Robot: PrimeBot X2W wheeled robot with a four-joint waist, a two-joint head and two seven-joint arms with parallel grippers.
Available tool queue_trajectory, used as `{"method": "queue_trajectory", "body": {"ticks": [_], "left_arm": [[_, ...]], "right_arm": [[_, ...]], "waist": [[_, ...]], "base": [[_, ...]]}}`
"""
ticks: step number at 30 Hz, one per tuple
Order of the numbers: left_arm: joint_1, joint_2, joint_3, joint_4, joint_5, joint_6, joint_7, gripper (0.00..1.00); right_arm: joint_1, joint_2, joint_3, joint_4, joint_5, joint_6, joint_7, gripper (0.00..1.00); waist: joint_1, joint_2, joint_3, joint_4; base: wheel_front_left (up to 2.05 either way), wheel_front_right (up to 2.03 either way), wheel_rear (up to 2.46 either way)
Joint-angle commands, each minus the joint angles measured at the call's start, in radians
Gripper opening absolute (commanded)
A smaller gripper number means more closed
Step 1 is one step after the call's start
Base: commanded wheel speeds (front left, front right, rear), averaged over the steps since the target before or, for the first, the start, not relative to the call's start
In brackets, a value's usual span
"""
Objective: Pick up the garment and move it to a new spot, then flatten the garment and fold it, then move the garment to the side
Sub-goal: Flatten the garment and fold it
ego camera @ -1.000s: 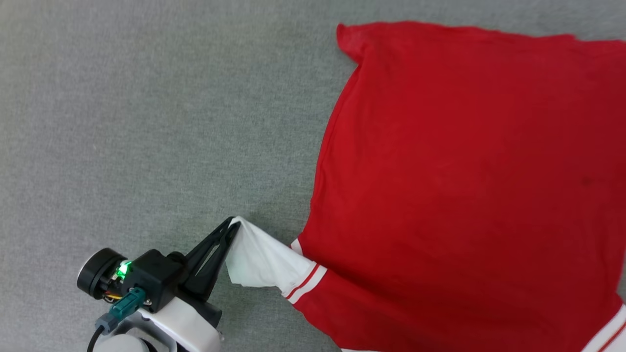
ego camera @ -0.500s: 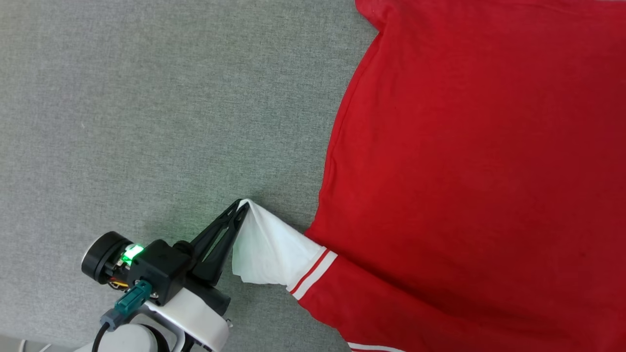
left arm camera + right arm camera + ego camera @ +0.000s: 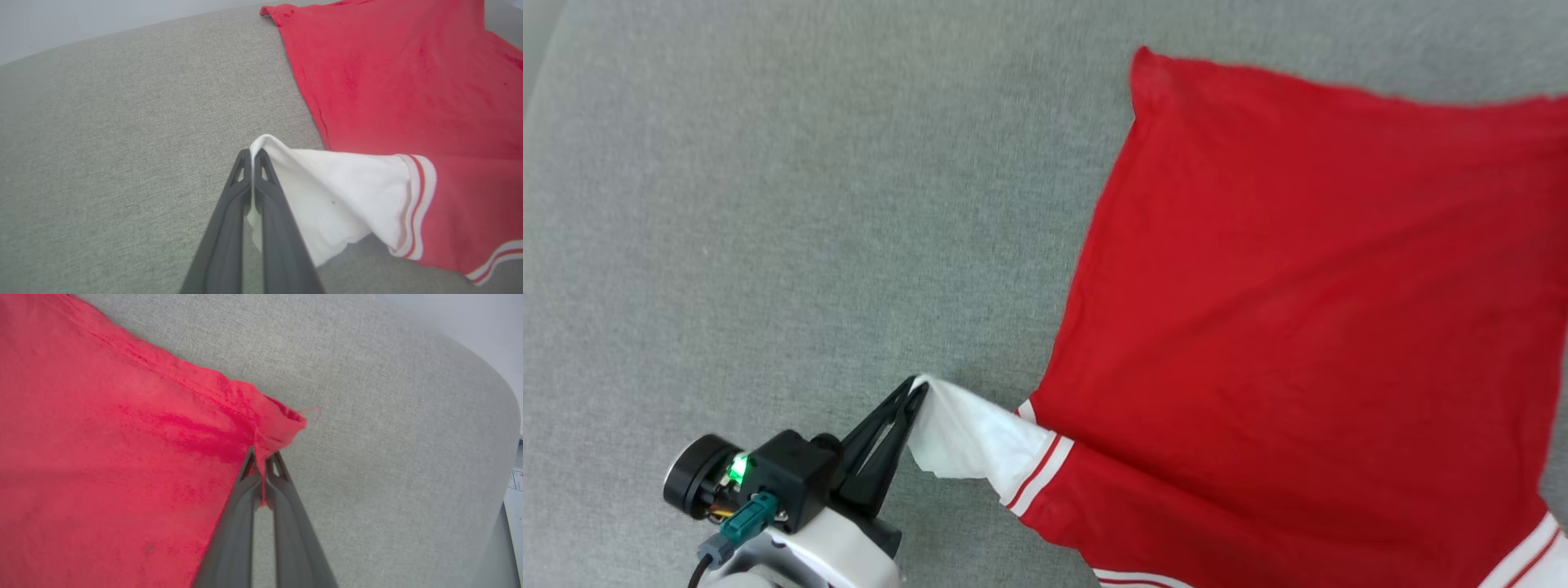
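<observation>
Two hands, both closed on cloth. Left hand (image 3: 917, 385) at the lower left of the head view, dark fingers pressed together with no gap at the tips, nipping the edge of a white sleeve (image 3: 972, 437). Green light (image 3: 737, 469) lit on the wrist block behind the fingers.

Seen along the fingers in the left wrist view: sleeve (image 3: 339, 192) drawn to a peak at the tips, sagging loose below and to the right. A thin strip of white caught between the two fingers further down. Red-and-white trim (image 3: 416, 204) at the seam where white meets red.

Shirt (image 3: 1298, 286) spread over the right half of the head view, plain red face up, resting on the grey cloth-covered worktop (image 3: 768, 245). Broad, shallow creases across the body, running from the held sleeve toward the far edge. Far left corner (image 3: 1147, 65) lying free on the grey cover. Second white sleeve (image 3: 1535, 547) just showing at the lower right edge, striped the same way.

Right hand (image 3: 263, 453) in the right wrist view, fingers likewise shut tight, clamped on a red hemmed corner (image 3: 282, 420) of the shirt. Corner bunched and folded over just above the tips, with a loose thread (image 3: 312, 410) sticking out beside it. Rest of the red cloth stretching away to the left of that view, grey cover to the right, its rim curving down at the far right.
</observation>
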Motion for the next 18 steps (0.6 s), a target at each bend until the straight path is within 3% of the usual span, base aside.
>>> {"method": "queue_trajectory", "body": {"ticks": [1,8,12,18], "left_arm": [[0.024,0.006,0.002,0.004,-0.011,0.008,-0.005,0.0],[0.096,0.023,0.004,0.008,-0.048,0.026,-0.014,0.0],[0.132,0.041,0.005,0.007,-0.064,0.038,-0.015,0.0],[0.169,0.061,0.014,0.001,-0.08,0.053,-0.019,0.0]], "right_arm": [[0.037,-0.031,0.012,-0.022,0.024,-0.001,-0.012,0.0],[0.273,-0.189,0.064,-0.176,0.137,-0.001,-0.075,0.0],[0.459,-0.271,0.041,-0.247,0.197,-0.001,-0.112,0.0],[0.762,-0.31,-0.024,-0.287,0.264,-0.001,-0.183,0.0]], "waist": [[0.0,0.0,-0.076,-0.027],[0.0,0.0,-0.188,-0.064],[0.0,0.0,-0.226,-0.084],[0.0,0.0,-0.255,-0.115]], "base": [[0.0,0.0,0.0],[0.0,0.0,0.0],[0.0,0.0,0.0],[0.0,0.0,0.0]]}}
